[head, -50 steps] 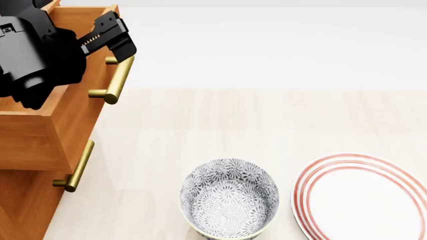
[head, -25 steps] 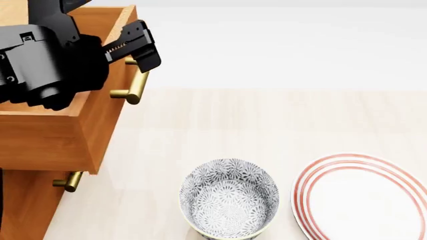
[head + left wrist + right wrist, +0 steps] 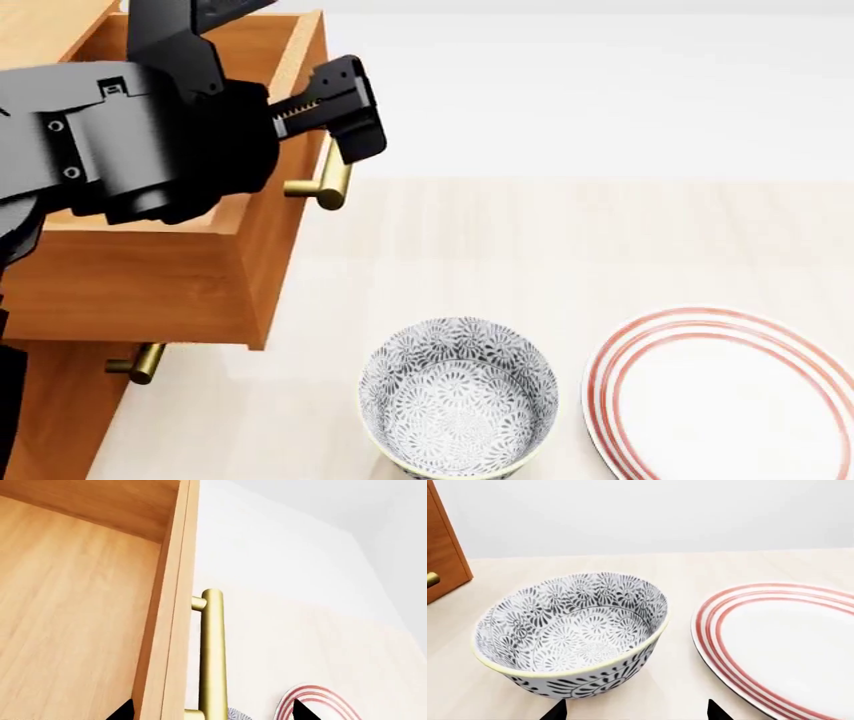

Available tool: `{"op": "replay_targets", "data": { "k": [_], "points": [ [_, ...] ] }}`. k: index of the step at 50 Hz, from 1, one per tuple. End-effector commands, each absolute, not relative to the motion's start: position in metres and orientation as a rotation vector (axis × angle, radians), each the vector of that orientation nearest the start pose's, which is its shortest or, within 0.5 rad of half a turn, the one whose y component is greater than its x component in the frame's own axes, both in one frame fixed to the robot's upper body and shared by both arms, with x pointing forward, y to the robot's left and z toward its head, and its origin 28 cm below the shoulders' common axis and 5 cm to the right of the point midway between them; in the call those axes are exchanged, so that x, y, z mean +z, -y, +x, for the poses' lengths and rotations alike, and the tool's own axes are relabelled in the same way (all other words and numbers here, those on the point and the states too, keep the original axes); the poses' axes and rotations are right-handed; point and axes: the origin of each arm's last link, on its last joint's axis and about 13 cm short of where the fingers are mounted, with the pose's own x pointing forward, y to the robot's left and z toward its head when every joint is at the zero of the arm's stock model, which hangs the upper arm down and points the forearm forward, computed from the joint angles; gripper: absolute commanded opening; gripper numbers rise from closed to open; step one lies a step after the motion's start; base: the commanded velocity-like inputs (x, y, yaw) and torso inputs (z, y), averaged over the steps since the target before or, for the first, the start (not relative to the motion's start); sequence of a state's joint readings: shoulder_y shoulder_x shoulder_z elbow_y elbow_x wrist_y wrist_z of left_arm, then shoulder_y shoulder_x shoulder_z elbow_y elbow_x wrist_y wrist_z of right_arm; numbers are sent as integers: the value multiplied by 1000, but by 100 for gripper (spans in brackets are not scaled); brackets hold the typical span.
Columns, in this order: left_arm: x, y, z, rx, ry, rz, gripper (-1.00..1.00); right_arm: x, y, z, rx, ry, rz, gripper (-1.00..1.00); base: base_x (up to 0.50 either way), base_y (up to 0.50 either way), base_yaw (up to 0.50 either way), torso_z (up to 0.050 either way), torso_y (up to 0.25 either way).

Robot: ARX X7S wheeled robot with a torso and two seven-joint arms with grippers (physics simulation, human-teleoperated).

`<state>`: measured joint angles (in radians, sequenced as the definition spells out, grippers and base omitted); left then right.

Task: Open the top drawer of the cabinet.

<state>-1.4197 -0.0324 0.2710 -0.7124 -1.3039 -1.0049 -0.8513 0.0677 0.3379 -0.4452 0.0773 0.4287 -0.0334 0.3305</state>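
At far left in the head view the cabinet (image 3: 54, 410) stands on the pale table (image 3: 561, 250), its top drawer (image 3: 254, 240) jutting well out over the lower brass handle (image 3: 134, 362), so the opening looks largely done. The left gripper (image 3: 334, 125) sits at the drawer's brass bar handle (image 3: 327, 180), placed to pull it outward; its fingers straddle the bar, but contact is hidden, so I cannot tell whether it grips. Further right sit a patterned bowl (image 3: 459, 398) and a red-rimmed plate (image 3: 727, 395), untouched. The right gripper (image 3: 634, 711) hangs spread wide near the bowl, holding nothing.
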Motion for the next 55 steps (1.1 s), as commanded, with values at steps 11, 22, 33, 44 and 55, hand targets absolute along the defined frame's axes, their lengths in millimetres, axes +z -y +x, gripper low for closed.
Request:
{"op": "replay_targets", "data": {
  "k": [11,22,33,44,55],
  "points": [
    [316,-94,358,-269,-592,-409,100,-1,98,205,55,-131,59,100,0,0,0,0,0],
    [318,-81,350,-313,-595,-393,100,0,99,206,50,-133,68,100,0,0,0,0,1],
    [324,-64,330,-389,-584,-368,100,0,100,206,48,-131,71,100,0,0,0,0,1],
    [330,-81,341,-262,-352,-201,100,-1,100,206,50,-139,68,100,0,0,0,0,2],
    [336,-94,341,-199,-246,-128,100,-3,99,205,54,-143,63,100,0,0,0,0,0]
  ]
}}
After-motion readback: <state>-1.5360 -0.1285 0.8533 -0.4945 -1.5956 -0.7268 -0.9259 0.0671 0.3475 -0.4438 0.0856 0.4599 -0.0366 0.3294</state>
